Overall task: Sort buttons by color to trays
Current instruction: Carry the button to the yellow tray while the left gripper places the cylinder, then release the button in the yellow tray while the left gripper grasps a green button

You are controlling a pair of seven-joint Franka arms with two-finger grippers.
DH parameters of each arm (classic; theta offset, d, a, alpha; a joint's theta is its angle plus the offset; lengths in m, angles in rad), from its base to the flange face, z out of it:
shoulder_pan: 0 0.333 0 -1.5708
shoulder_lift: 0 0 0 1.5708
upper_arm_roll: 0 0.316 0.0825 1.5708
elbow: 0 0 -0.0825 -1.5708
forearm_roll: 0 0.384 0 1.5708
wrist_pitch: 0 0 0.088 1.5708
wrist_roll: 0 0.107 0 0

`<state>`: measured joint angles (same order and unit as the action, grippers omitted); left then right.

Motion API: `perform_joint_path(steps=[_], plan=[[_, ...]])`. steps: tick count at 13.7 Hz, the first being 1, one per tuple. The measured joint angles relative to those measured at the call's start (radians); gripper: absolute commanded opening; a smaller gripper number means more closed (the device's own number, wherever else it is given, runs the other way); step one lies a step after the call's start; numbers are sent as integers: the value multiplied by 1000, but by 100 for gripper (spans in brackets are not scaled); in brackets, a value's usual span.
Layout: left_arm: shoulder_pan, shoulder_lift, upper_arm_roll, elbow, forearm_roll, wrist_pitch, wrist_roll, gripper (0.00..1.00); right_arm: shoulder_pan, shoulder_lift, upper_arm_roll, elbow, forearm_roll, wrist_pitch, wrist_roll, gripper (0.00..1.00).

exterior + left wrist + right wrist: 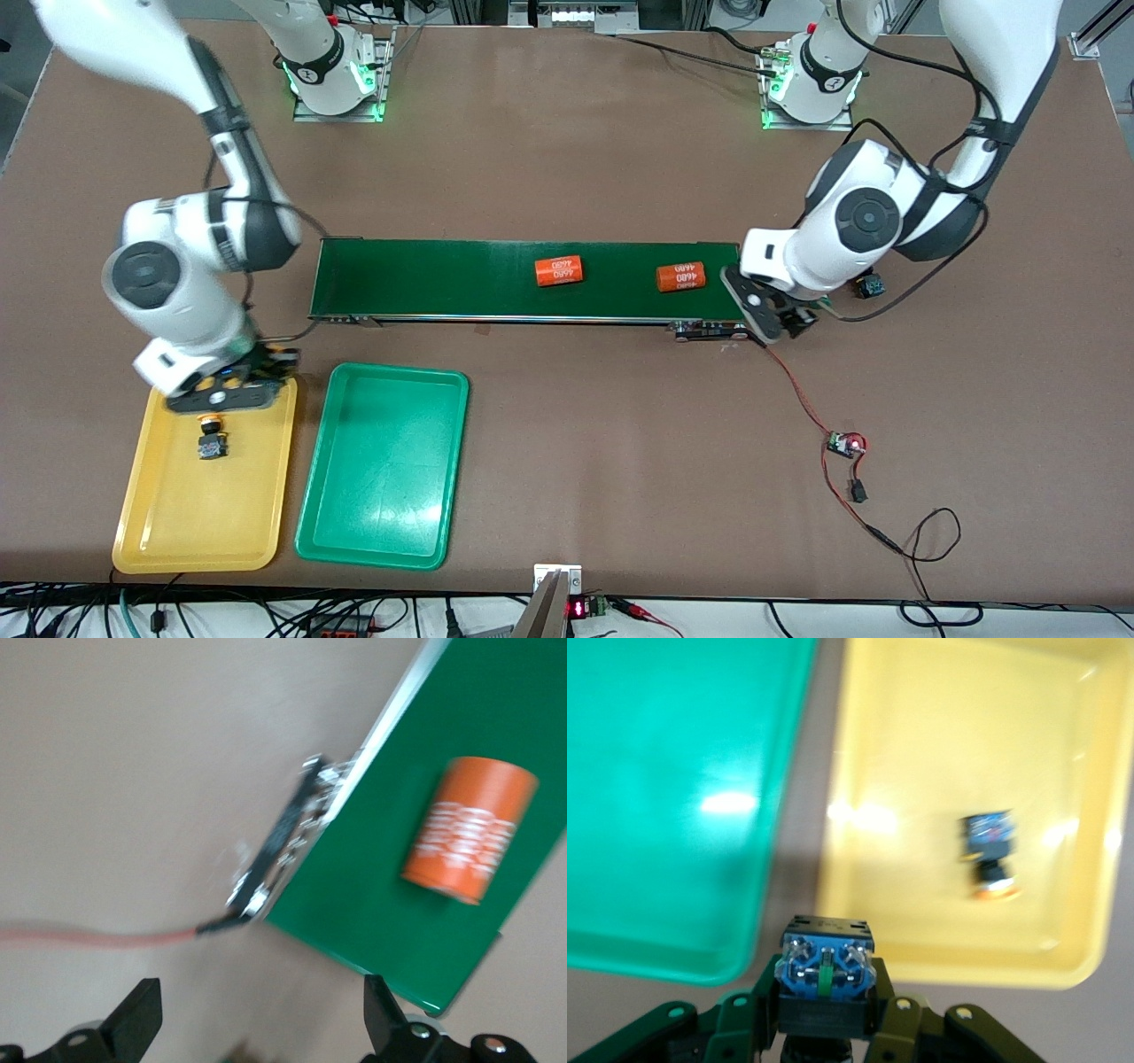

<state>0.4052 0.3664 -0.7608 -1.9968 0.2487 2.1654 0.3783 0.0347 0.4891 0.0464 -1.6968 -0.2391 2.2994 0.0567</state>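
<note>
Right gripper [824,1028] clamped on button [825,970] over yellow tray [151,523] edge nearest conveyor belt [443,279]. Yellow-capped button [211,438] lay inside tray. Green tray [381,540] alongside. Left gripper [257,1028] spread wide, nothing held, over belt's end.

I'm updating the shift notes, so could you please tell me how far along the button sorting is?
Done: one yellow-capped button lies in the yellow tray. In hand: the right gripper, over that tray's conveyor-side edge, is shut on a second button. Left: the green tray holds nothing yet. The left gripper hovers open over the conveyor belt's end; another button lies beside it.
</note>
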Motion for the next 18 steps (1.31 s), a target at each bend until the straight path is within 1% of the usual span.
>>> perform_joint_path(steps=[2, 3, 6, 8, 9, 10, 11, 12, 13, 14, 15, 16, 17, 18], plan=[[-1, -9, 33, 0, 0, -23, -189, 100, -63, 52, 0, 10, 0, 115, -104, 15], [-1, -9, 60, 0, 0, -25, -250, 100, -76, 81, 0, 14, -4, 165, -122, 15], [0, -7, 132, -3, 0, -38, -423, 100, -79, 154, -1, 25, -40, 283, -125, 17], [-2, -6, 151, -13, 0, -102, -548, 100, -81, 203, -14, 43, -48, 335, -125, 20], [-5, -6, 167, -18, 0, -143, -577, 100, -83, 223, -20, 52, -49, 358, -125, 26], [-8, -4, 191, -27, 0, -168, -587, 100, -85, 237, -24, 58, -50, 373, -125, 34], [-9, -2, 216, -44, 0, -177, -588, 100, -88, 247, -26, 62, -50, 385, -125, 48], [-10, 1, 236, -69, 0, -176, -588, 100, -89, 253, -27, 65, -50, 394, -125, 77], [-10, 6, 247, -101, 0, -156, -588, 100, -89, 257, -27, 65, -50, 401, -125, 79], [-10, 12, 252, -136, 0, -109, -588, 100, -89, 258, -27, 65, -50, 405, -125, 84], [-11, 17, 254, -176, 0, -40, -589, 100, -88, 258, -27, 65, -50, 407, -125, 88], [-14, 21, 260, -216, 0, 30, -591, 100, -88, 258, -27, 65, -50, 409, -125, 91], [-15, 24, 266, -249, 0, 86, -592, 95, -88, 258, -27, 66, -50, 410, -125, 95], [-16, 25, 270, -272, 0, 123, -590, 87, -88, 258, -27, 70, -50, 411, -125, 99]])
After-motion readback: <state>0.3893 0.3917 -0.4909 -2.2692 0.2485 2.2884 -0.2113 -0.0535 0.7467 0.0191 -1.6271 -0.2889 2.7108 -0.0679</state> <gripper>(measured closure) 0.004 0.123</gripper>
